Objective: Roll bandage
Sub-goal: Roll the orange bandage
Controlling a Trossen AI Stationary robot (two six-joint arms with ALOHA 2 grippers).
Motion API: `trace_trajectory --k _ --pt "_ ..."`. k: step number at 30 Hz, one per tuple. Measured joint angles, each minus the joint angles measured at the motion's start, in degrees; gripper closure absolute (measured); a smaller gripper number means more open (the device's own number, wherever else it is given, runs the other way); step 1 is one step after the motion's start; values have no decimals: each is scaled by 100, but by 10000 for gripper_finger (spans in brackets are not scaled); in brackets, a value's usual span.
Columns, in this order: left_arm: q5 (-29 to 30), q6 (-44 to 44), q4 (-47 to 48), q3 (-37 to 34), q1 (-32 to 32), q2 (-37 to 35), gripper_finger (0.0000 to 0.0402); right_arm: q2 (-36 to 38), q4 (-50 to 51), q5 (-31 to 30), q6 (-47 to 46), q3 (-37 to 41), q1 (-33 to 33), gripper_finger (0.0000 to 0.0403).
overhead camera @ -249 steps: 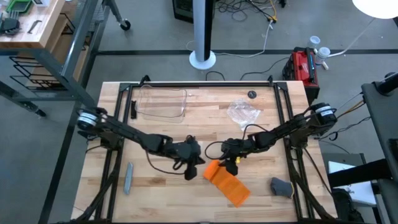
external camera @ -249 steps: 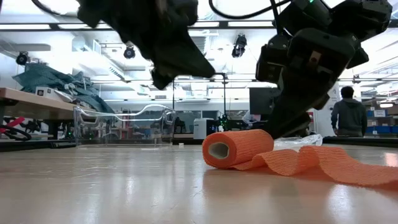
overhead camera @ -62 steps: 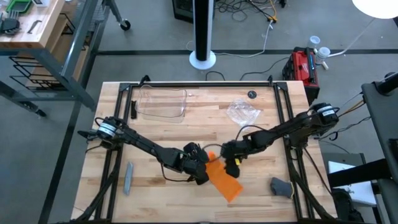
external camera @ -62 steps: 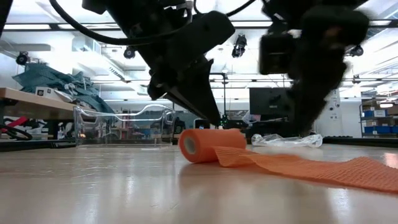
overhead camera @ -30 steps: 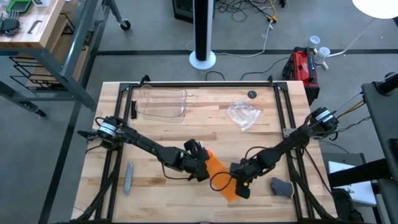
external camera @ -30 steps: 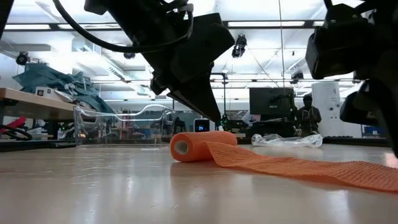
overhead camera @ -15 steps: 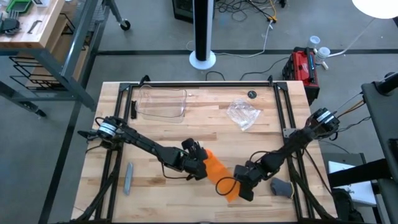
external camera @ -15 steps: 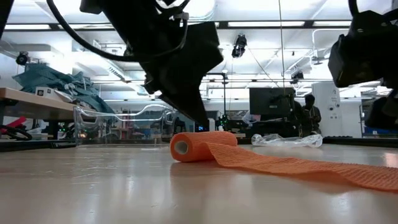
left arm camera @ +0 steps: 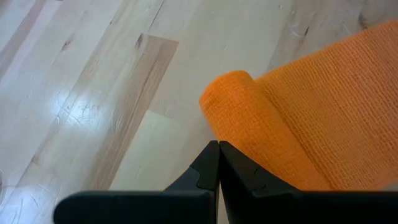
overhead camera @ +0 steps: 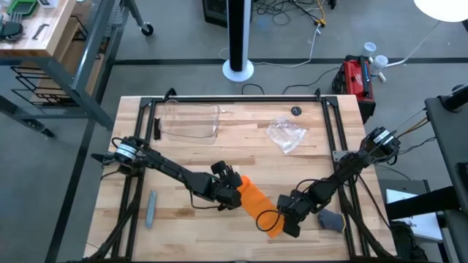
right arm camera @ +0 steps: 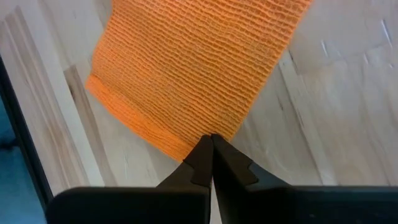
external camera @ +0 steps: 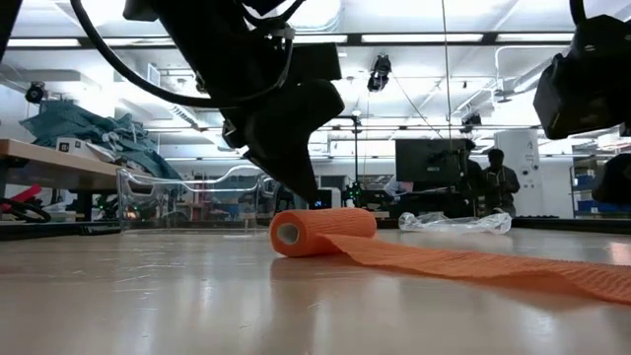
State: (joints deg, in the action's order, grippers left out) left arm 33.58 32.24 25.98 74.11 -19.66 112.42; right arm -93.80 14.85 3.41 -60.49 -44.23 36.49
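High view: we see the bandage (overhead camera: 256, 204) lying near the table's (overhead camera: 183, 157) front edge, its rolled end beside our left gripper (overhead camera: 232, 191) and its loose tail under our right gripper (overhead camera: 281, 225). Over the past two seconds the right gripper has moved from the strip's middle to that tail end, while the roll has barely shifted. Both grippers have their fingers pressed together, gripping nothing; the left fingertips (left arm camera: 214, 163) touch the roll. We judge the tail is now pinned, so rolling toward it can continue.
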Motion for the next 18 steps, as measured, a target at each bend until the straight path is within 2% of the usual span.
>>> trace_trajectory --k 9,14,18 --pt "-77 -160 -156 0 0 18 401 0 50 -8 -4 -4 2 401" --pt "-108 378 -292 0 40 155 401 -2 54 -23 -2 -2 2 401" --pt "-32 488 -405 0 44 197 401 -7 57 -33 -2 0 2 401"
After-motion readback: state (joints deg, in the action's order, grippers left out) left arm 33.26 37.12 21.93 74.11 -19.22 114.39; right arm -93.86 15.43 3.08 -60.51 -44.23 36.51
